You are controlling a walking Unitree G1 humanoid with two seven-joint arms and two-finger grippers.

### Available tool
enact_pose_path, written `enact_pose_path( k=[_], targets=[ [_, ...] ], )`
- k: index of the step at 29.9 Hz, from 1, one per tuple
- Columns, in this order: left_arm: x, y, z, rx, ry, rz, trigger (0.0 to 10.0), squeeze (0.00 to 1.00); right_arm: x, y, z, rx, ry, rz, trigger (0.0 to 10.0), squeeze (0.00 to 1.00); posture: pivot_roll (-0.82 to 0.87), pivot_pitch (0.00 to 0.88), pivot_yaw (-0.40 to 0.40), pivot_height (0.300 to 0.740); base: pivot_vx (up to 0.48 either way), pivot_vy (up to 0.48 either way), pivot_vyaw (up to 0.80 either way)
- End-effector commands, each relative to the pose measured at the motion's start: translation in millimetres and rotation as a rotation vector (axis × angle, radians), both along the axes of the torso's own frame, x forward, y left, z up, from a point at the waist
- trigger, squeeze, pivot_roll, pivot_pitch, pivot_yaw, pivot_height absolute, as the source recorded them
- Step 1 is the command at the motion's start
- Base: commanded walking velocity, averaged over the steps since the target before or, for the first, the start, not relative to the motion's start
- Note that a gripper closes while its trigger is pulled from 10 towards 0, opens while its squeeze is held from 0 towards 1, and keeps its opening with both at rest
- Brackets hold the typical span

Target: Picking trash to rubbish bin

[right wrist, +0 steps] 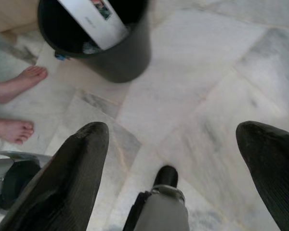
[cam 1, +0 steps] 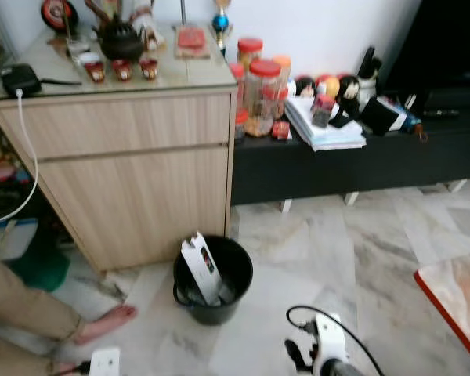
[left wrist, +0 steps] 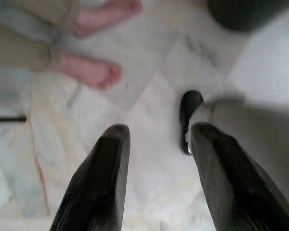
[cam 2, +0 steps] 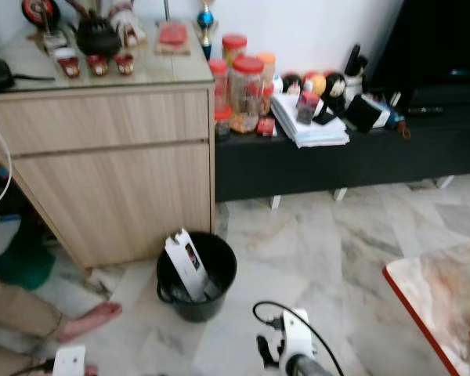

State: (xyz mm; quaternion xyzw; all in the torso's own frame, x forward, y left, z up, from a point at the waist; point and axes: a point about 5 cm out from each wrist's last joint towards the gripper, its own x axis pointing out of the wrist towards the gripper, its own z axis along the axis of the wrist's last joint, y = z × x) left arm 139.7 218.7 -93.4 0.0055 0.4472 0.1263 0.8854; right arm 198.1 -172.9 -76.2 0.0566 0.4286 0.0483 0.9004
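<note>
A black rubbish bin (cam 1: pixel 213 280) stands on the marble floor in front of a wooden cabinet. A white carton (cam 1: pixel 200 266) leans upright inside it, sticking out above the rim. In the right wrist view my right gripper (right wrist: pixel 173 130) hangs open above bare floor, its fingers wide apart, with the bin (right wrist: pixel 111 53) and carton (right wrist: pixel 94 19) a short way ahead. My left gripper (left wrist: pixel 159 132) is open over bare floor with nothing between its fingers. My right wrist (cam 1: pixel 327 345) shows low in the eye view, to the right of the bin.
A person's bare feet (cam 1: pixel 106 321) rest on the floor left of the bin. The wooden cabinet (cam 1: pixel 133 164) stands behind it; a low black bench (cam 1: pixel 360 160) carries jars and papers. A red-edged table corner (cam 1: pixel 454 301) juts in at the right. My own foot (left wrist: pixel 189 113) is below.
</note>
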Motion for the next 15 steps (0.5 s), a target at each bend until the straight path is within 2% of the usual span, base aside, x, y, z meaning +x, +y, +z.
enact_pose_path(
  k=[1,12,15],
  targets=[
    [0.8,5.8,1.4,0.014,0.001,0.007,10.0,0.00,-1.8,2.1,-1.2,0.008,0.007,-0.010,10.0,0.00,0.08,0.059,-0.061,0.740,-0.255,0.000,0.00],
    [1.7,5.1,1.5,0.011,-0.001,0.005,10.0,0.00,-2.5,2.3,-1.6,0.008,0.011,-0.009,10.0,0.00,0.07,0.059,-0.062,0.740,-0.258,0.000,0.00],
    [1.3,5.0,1.2,0.015,0.003,0.003,10.0,0.00,-2.7,2.2,-1.8,0.007,0.012,-0.009,10.0,0.00,0.07,0.059,-0.062,0.740,0.000,0.000,0.00]
  ],
)
